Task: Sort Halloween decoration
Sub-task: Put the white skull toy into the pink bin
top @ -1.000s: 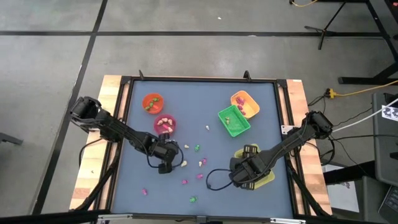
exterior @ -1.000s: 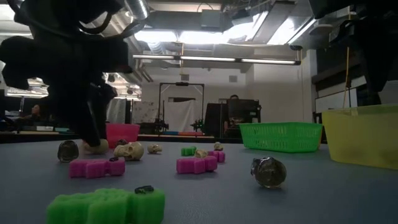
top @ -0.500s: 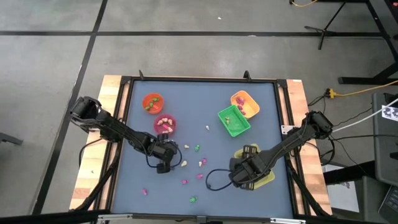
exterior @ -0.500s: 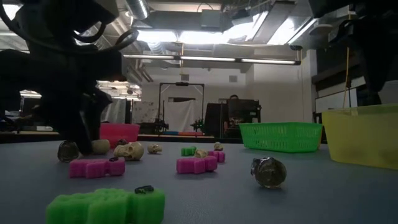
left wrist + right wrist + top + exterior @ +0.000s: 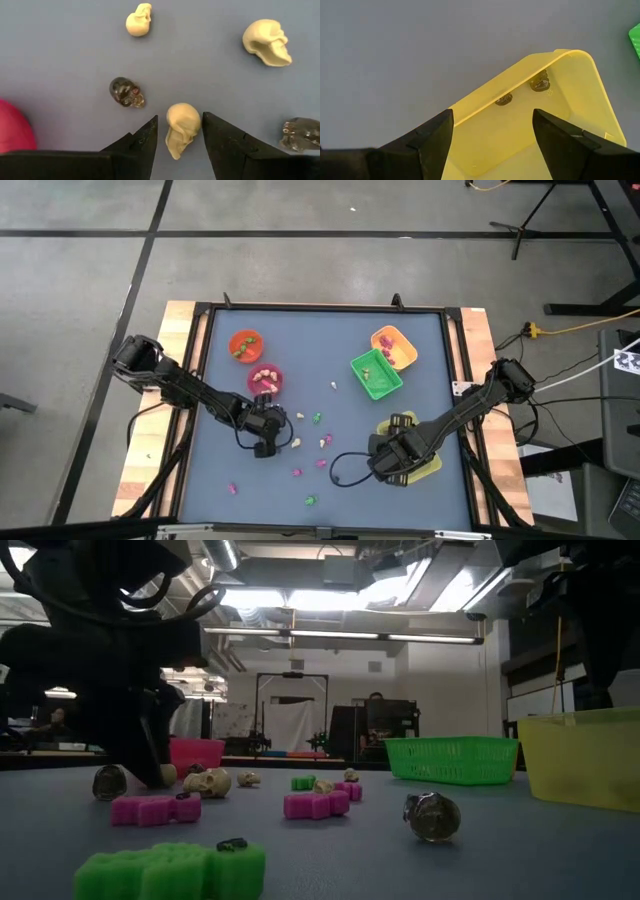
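Observation:
Small Halloween trinkets lie scattered on the blue-grey table (image 5: pixel 330 330): cream skulls, dark clear skulls, pink and green pieces. My left gripper (image 5: pixel 180 116) is low over the table's near left, tilted downward and open, its fingers on either side of a cream skull (image 5: pixel 182 130) that lies on the table. In the low view the gripper (image 5: pixel 140 745) hides most of that skull. My right gripper (image 5: pixel 492 145) stands open, pointing down above the yellow tray (image 5: pixel 560 115) at the near right, which holds two dark clear trinkets (image 5: pixel 538 82). My left gripper has one finger (image 5: pixel 220 140) close against the cream skull's side (image 5: pixel 197 122); I cannot tell whether it touches. A narrow gap shows between the other finger (image 5: pixel 147 142) and the skull. The skull lies on the table.
An orange cup (image 5: pixel 245 345) and a pink cup (image 5: pixel 265 380) stand at the far left; a green tray (image 5: pixel 376 374) and an orange tray (image 5: pixel 394 346) at the far right. Another cream skull (image 5: pixel 267 42), a dark clear skull (image 5: pixel 126 93) and pink pieces (image 5: pixel 315 804) lie near.
My left gripper has shifted a little low over the table around the cream skull, which now shows less in the low view. The skull has stayed where it was.

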{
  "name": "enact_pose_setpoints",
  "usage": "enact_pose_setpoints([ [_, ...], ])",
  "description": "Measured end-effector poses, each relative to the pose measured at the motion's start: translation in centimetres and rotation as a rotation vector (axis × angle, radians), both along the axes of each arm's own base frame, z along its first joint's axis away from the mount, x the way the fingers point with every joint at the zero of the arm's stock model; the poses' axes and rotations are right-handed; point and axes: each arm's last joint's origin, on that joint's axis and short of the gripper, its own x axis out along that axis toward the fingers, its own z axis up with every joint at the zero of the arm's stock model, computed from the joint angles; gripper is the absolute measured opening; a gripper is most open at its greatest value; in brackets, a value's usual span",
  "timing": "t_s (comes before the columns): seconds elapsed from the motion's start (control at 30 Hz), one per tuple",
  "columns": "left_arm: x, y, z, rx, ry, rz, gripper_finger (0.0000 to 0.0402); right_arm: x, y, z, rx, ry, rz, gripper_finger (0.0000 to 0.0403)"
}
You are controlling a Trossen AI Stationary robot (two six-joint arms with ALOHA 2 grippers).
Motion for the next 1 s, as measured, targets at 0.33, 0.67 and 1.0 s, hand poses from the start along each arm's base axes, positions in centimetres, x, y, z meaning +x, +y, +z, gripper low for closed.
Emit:
enact_pose_setpoints([
  [0.33, 0.01, 0.02, 0.01, 0.007, -0.003, 0.004, 0.0087, 0.0, 0.0, 0.0, 0.0, 0.0, 0.0, 0.0271],
  [0.67, 0.03, 0.03, 0.04, 0.008, -0.006, 0.006, 0.006, 0.0, 0.0, 0.0, 0.0, 0.0, 0.0, 0.0271],
  [1.0, 0.02, 0.02, 0.06, 0.007, -0.007, 0.007, 0.006, 0.0, 0.0, 0.0, 0.0, 0.0, 0.0, 0.0271],
])
